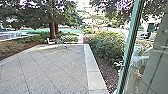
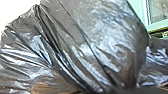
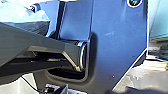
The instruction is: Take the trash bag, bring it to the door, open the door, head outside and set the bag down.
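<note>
Trash bag point(image 2: 107, 37): found close before my left wrist camera, dark, bulging and creased, a pale green frame point(image 2: 156, 26) beyond it. Long folds run nearly side by side across the plastic. Its long axis and which way its mouth points I cannot tell. Whether either claw is open, closed or gripping I cannot tell. Paving point(image 1: 55, 67) lies ahead; a green upright point(image 1: 128, 50) leans in view at my right.

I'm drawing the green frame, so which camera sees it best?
The head view: the green frame slants as a long bar, top to bottom. The left wrist view has a green corner with glass behind the trash bag, probably the same frame. The right wrist view has a pale green patch, maybe part of it.
</note>
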Controlling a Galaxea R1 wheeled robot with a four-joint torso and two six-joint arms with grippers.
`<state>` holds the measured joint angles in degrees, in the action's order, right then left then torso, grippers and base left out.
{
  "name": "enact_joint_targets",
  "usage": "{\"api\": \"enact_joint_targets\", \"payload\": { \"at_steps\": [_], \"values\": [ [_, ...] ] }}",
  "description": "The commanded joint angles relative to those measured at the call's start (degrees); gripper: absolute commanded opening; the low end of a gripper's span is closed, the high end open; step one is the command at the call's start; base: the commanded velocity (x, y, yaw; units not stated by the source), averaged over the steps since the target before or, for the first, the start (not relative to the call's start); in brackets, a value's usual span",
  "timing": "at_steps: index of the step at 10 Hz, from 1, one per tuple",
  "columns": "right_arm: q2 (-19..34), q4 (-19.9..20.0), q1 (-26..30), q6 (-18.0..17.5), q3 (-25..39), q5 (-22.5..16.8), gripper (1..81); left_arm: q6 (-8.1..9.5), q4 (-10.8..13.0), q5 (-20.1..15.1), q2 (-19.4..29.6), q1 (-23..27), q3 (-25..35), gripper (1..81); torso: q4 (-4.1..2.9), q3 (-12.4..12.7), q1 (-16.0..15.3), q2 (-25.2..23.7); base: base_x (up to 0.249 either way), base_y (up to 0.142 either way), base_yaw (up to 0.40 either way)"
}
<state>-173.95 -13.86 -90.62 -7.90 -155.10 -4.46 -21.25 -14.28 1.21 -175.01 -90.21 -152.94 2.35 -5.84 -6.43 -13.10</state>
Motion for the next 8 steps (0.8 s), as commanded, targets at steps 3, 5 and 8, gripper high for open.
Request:
{"api": "enact_joint_targets", "payload": {
  "at_steps": [3,5,8],
  "values": [
    [0.0,-0.1,2.7,0.2,0.4,-3.4,81.1,-0.64,1.0,-3.8,-0.4,2.4,0.5,1.0,0.0,0.0,0.0,0.0,0.114,0.0,0.0],
    [0.0,-0.1,2.8,0.2,0.4,-3.4,81.1,-0.63,1.0,-3.8,-0.4,2.4,0.5,1.0,0.0,0.0,0.0,0.0,0.113,0.0,0.0],
    [0.0,-0.1,2.6,0.2,0.3,-3.3,81.1,-0.55,1.0,-3.8,-0.5,2.4,0.5,1.0,0.0,0.0,0.0,0.0,0.111,0.0,0.0]
  ]
}}
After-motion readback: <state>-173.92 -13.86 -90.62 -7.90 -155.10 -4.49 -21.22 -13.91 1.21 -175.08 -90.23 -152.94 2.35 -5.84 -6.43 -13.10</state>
